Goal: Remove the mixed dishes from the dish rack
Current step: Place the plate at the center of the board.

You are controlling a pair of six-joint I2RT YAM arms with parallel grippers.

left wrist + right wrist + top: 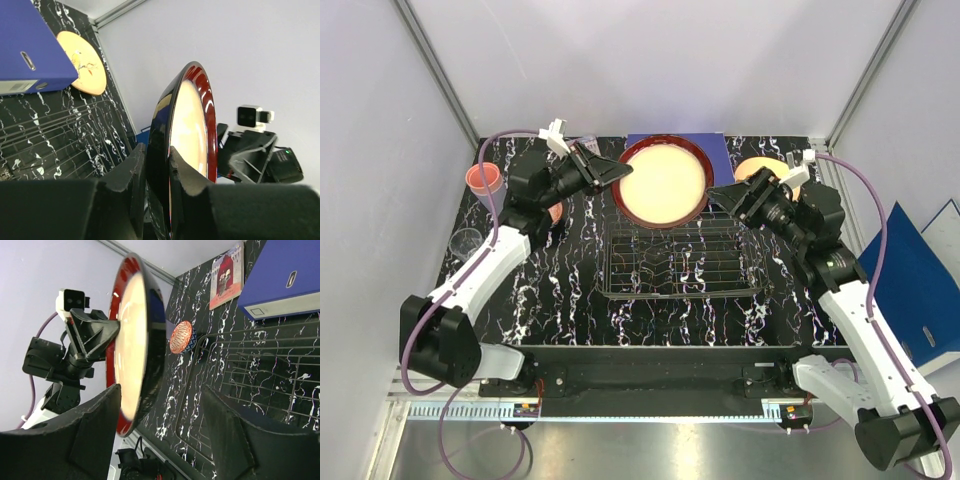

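The red-rimmed cream bowl (665, 182) hangs in the air, tilted, behind the dark wire dish rack (682, 262). My left gripper (610, 172) is shut on its left rim; in the left wrist view the black rim (192, 130) is clamped between the fingers (159, 165). My right gripper (725, 195) is open at the bowl's right rim. In the right wrist view the bowl's edge (132, 340) lies between the spread jaws (160, 405), close to the left finger. The rack (250, 380) looks empty.
A pink cup (485, 179) and a clear glass (466, 243) stand at the left. A patterned bowl (182, 337) and the picture card (227, 275) lie on the table. The cream plate (760, 168) sits back right. A blue binder (27, 45) lies behind the rack, another (920, 290) off the right edge.
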